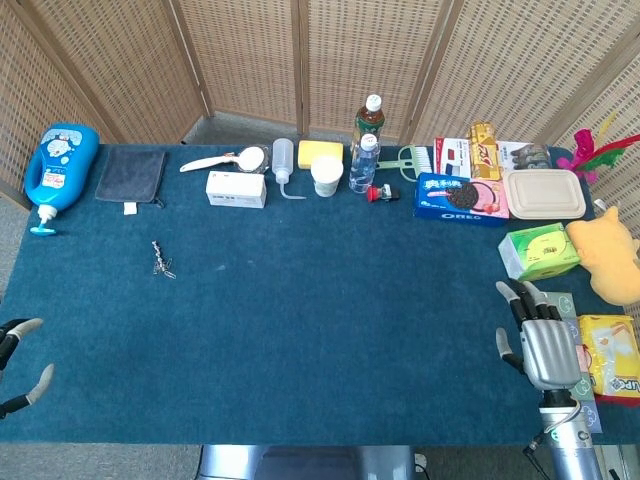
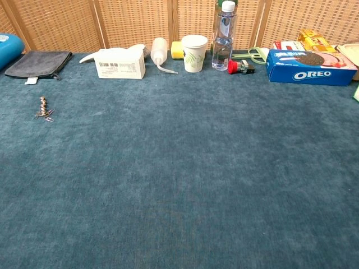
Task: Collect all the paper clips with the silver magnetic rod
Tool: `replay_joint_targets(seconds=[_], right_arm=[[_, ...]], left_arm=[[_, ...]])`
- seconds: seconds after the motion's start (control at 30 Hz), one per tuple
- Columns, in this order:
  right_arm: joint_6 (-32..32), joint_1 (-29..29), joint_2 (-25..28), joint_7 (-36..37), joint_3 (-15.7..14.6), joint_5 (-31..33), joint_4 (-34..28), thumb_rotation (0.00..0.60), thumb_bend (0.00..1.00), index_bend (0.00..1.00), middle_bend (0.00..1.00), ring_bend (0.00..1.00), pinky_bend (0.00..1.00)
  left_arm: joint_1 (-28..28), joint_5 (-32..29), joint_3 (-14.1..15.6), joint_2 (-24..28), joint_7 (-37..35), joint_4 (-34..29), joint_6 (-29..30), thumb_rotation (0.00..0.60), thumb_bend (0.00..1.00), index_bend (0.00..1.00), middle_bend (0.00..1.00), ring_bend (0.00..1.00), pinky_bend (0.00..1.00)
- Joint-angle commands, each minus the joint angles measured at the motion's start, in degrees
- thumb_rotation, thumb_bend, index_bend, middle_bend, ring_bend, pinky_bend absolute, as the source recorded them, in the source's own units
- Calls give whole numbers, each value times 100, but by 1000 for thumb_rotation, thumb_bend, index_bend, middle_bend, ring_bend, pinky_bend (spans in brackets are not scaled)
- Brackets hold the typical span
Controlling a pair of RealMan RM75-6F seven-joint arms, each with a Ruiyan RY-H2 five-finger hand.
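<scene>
**Both hands empty at the near edge; rod and clips lying together on the left**

The silver magnetic rod (image 1: pixel 158 254) lies flat on the blue table cloth (image 1: pixel 330 330), left of centre and toward the far side, just nearer than the grey pouch (image 1: pixel 131 175). The paper clips (image 1: pixel 167 268) sit bunched at the rod's near end, touching it; in the chest view the same cluster (image 2: pixel 45 115) shows at the rod's lower tip. Whether all clips cling to the rod cannot be told at this size. No loose clips show elsewhere on the cloth.

The left hand (image 1: pixel 20 372) appears only at the near left edge, fingers spread and holding nothing, well apart from the rod. The right hand (image 1: pixel 545 340) hovers at the near right edge beside the yellow packet (image 1: pixel 615 358), fingers extended and apart, likewise empty. Neither hand shows in the chest view.

Judged from this layout, the collecting step looks complete or nearly so, the rod set down with its catch. Should any clip prove loose, the next move would call for the left hand to reach far and rightward, grasp the rod by its far end, and sweep it over the remainder.
</scene>
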Motion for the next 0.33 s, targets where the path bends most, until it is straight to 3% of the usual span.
replay_joint_targets(seconds=[0.03,0.33], right_arm=[[37,-41,-39,149,-33,-76,105,600,509,143,145,102,216],[-60,-28,-94,365,10,-35,252,600,510,144,145,102,214]], left_arm=[[72,94,-25,2,59,-45,81,312,628,212,230,240,361],[70,-21,-216,91,94,-148,-8,312,628,186,229,240,361]])
